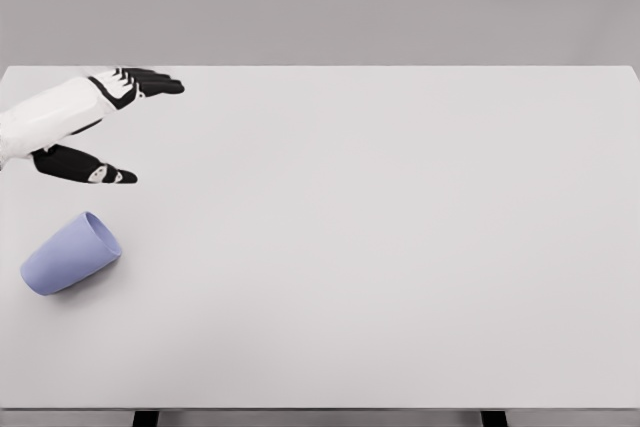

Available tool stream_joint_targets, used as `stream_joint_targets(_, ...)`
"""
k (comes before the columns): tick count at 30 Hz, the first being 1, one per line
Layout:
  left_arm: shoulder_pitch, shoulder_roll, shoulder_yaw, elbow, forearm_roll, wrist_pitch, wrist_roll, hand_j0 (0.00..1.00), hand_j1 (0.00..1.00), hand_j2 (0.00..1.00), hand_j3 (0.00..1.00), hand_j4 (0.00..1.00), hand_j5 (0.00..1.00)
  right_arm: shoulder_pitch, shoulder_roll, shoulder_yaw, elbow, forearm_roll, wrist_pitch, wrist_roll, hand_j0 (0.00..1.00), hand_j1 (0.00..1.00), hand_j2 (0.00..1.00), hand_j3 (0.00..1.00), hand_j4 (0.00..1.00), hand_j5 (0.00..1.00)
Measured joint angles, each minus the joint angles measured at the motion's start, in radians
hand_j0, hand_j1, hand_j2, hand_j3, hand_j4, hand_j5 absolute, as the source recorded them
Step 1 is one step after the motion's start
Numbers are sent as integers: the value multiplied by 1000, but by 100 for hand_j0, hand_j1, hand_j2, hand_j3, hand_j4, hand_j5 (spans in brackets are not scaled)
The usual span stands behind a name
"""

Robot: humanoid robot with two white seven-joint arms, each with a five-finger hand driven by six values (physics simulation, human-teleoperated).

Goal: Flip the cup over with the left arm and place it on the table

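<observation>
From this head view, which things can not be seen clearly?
- Left robot hand: its arm is cut by the left edge.
- Cup: it lies on its side, and its inside cannot be made out.
- Table: only two leg tops show at the bottom edge.
- Right arm: out of view.

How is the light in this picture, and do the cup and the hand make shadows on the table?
Head view: soft, even light, no glare on the white table. The blue cup, lying on its side, casts only a faint shadow just beneath it. The left hand, open above the table, shows almost no shadow. Edges look slightly soft, and nothing is badly blurred.
</observation>
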Motion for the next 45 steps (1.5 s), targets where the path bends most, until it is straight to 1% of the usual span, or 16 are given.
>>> stream_joint_targets(6, 0, -11, -17, -1, -1, 32, -24, 100, 100, 100, 100, 100, 100, 0, 0, 1, 0, 0, 0, 0, 100, 100, 100, 100, 100, 100)
stream_joint_targets(11, -31, -57, -19, -2, -1, 88, -111, 100, 100, 100, 100, 100, 100, 0, 0, 1, -1, 0, 0, 0, 100, 100, 100, 100, 100, 100)
stream_joint_targets(13, -67, -55, -18, -2, 0, 152, -153, 100, 100, 100, 100, 100, 100, 0, 0, 1, -1, 0, 0, 0, 100, 100, 100, 100, 100, 100)
stream_joint_targets(14, -90, -28, -21, -2, 2, 212, -160, 100, 100, 100, 100, 100, 100, 0, 0, 1, -1, 0, 0, 0, 100, 100, 100, 100, 100, 100)
stream_joint_targets(16, -192, 40, -45, -2, 27, 312, -123, 100, 100, 100, 100, 100, 100, 0, 0, 1, -1, 0, 0, 0, 100, 100, 100, 100, 100, 100)
stream_joint_targets(17, -212, 87, -72, -2, 93, 344, -102, 100, 100, 100, 100, 100, 100, 0, 0, 1, -1, 0, 0, 0, 100, 100, 100, 100, 100, 100)
stream_joint_targets(19, -215, 184, -124, -2, 236, 359, -72, 100, 100, 100, 100, 100, 100, 0, 0, 1, -1, 0, 0, 0, 100, 100, 100, 100, 100, 100)
stream_joint_targets(21, -212, 253, -172, -2, 330, 300, -74, 100, 100, 100, 100, 100, 100, 0, 0, 1, -1, 0, 0, 0, 100, 100, 100, 100, 100, 100)
stream_joint_targets(24, -169, 355, -240, -2, 514, 225, -105, 100, 100, 100, 100, 100, 100, 0, 0, 1, -1, 0, 0, 0, 100, 100, 100, 100, 100, 100)
stream_joint_targets(25, -163, 379, -254, -2, 578, 213, -135, 100, 100, 100, 100, 100, 100, 0, 0, 1, -1, 0, 0, 0, 100, 100, 100, 100, 100, 100)
stream_joint_targets(27, -120, 409, -272, -3, 695, 206, -172, 100, 100, 100, 100, 100, 100, 0, 0, 1, -1, 0, 0, 0, 100, 100, 100, 100, 100, 100)
stream_joint_targets(30, -84, 432, -283, -3, 788, 239, -186, 100, 100, 100, 100, 100, 100, 0, 0, 1, -1, 0, 0, 0, 100, 100, 100, 100, 100, 100)
stream_joint_targets(33, -49, 437, -289, -3, 815, 272, -187, 100, 100, 100, 100, 100, 100, 0, 0, 1, -1, 0, 0, 0, 100, 100, 100, 100, 100, 100)
stream_joint_targets(36, -46, 423, -290, -4, 822, 328, -160, 100, 100, 100, 100, 100, 100, 0, 0, 1, -1, 0, 0, 0, 100, 100, 100, 100, 100, 100)
stream_joint_targets(41, -41, 371, -292, -4, 730, 437, -121, 100, 100, 100, 100, 100, 100, 0, 0, 1, -1, 0, 0, 0, 100, 100, 100, 100, 100, 100)
stream_joint_targets(45, -9, 349, -293, -4, 667, 483, -116, 100, 100, 100, 100, 100, 100, 0, 0, 1, -1, 0, 0, 0, 100, 100, 100, 100, 100, 100)
